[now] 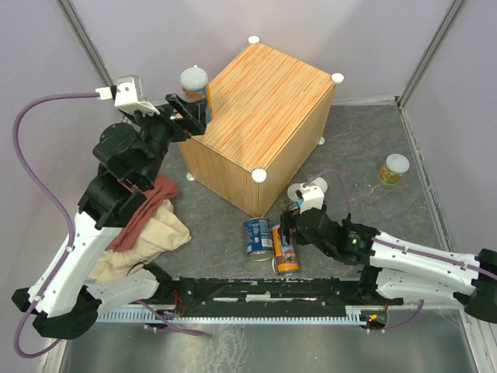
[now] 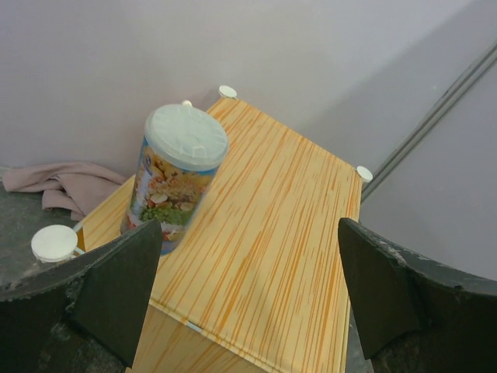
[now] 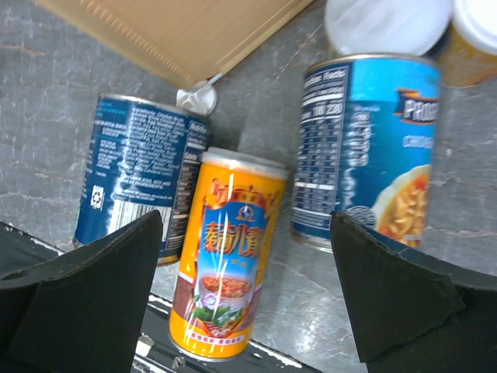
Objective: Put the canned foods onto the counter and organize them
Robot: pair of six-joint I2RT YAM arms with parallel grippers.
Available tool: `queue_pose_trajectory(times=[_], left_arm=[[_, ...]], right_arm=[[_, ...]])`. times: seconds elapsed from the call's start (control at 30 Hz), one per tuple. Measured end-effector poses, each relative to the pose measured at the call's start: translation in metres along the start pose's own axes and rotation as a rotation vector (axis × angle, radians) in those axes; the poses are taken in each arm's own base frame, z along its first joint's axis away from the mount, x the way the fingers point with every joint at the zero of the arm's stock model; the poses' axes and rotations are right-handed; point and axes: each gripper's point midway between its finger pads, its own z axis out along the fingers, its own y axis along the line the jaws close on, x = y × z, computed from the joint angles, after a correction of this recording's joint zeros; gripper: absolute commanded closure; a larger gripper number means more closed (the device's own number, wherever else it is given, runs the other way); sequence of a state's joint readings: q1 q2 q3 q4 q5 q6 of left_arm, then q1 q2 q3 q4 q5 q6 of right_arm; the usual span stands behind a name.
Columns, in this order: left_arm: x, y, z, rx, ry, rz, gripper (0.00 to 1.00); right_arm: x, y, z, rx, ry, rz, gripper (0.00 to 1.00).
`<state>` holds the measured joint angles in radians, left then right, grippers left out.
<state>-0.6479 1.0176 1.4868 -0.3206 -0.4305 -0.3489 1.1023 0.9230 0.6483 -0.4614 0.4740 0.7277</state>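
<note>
1. The left hand point(image 1: 190, 116) is raised at the near-left corner of the counter point(image 1: 264, 109). Its fingers are spread wide and grasp nothing.
2. A tall pale-lidded can point(image 2: 180, 175) stands upright on that corner of the counter top, right at the edge. In the left wrist view it sits just ahead of the left finger point(image 2: 116, 287), well away from the right one. Whether the finger touches its base cannot be told.
3. The right hand point(image 1: 287, 225) is low over the tabletop point(image 1: 365, 140), in front of the counter's near corner. It is also released, with its fingers wide apart.
4. An orange can point(image 3: 229, 295) lies in the gap between those fingers, with space on both sides.
5. A blue can point(image 1: 257, 237) lies just left of the orange one. A second blue can point(image 3: 365, 155) lies to its right, with two pale lids point(image 3: 388, 23) beyond it.
6. A short pale-lidded can point(image 1: 394, 168) stands alone near the right wall.
7. A red cloth point(image 1: 144, 210) and a beige cloth point(image 1: 155, 237) lie under the left arm.
</note>
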Motion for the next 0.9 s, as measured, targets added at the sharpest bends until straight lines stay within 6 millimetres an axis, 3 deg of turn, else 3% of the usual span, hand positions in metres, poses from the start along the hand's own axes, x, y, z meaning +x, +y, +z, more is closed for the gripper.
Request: queue_pose_trajectory(times=[0.27, 0.57, 0.9], left_arm=[[0.029, -0.007, -0.007, 0.046, 0.065, -0.006, 0.03], [0.028, -0.011, -0.022, 0.088, 0.066, -0.051, 0.05], [0.045, -0.019, -0.024, 0.122, 0.109, -0.07, 0.06]], right_arm=[[0.03, 0.021, 0.011, 0.011, 0.053, -0.038, 0.07], [0.045, 0.028, 0.015, 0.048, 0.07, -0.056, 0.08], [0.059, 0.032, 0.009, 0.061, 0.081, -0.06, 0.08]])
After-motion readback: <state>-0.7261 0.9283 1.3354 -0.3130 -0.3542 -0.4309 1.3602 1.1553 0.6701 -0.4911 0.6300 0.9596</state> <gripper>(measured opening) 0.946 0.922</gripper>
